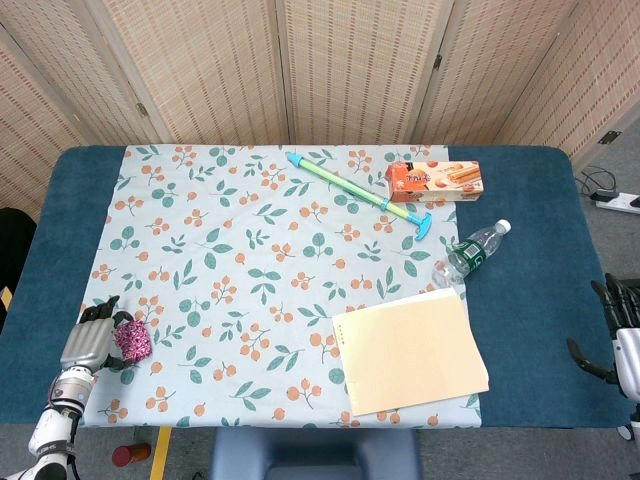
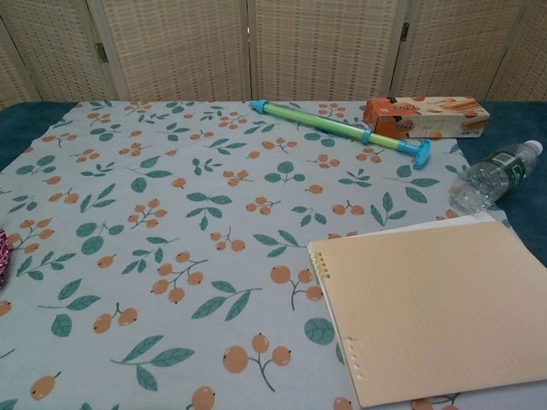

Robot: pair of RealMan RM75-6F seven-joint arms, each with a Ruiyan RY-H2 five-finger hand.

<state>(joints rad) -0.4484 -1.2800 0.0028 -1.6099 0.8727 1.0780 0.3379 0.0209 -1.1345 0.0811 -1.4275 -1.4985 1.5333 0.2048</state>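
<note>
At the desk's (image 1: 40, 240) near-left corner the left hand (image 1: 88, 340) holds the pink scrunchie (image 1: 130, 340) in curled fingers, the right hand (image 1: 622, 330) hanging far off, open and empty.

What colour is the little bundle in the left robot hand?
The bundle held by the left robot hand is pink-magenta with a dark pattern, clearest in the head view.

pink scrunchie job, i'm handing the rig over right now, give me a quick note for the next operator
Left robot hand: holds the pink scrunchie at the near left edge of the floral cloth.
Right robot hand: off the table's right side, holding nothing, fingers apart.
Done: scrunchie is grasped.
Left: it is not yet set down anywhere.
Untouched on the cloth: notepad, water bottle, snack box, green and blue pump toy.
</note>
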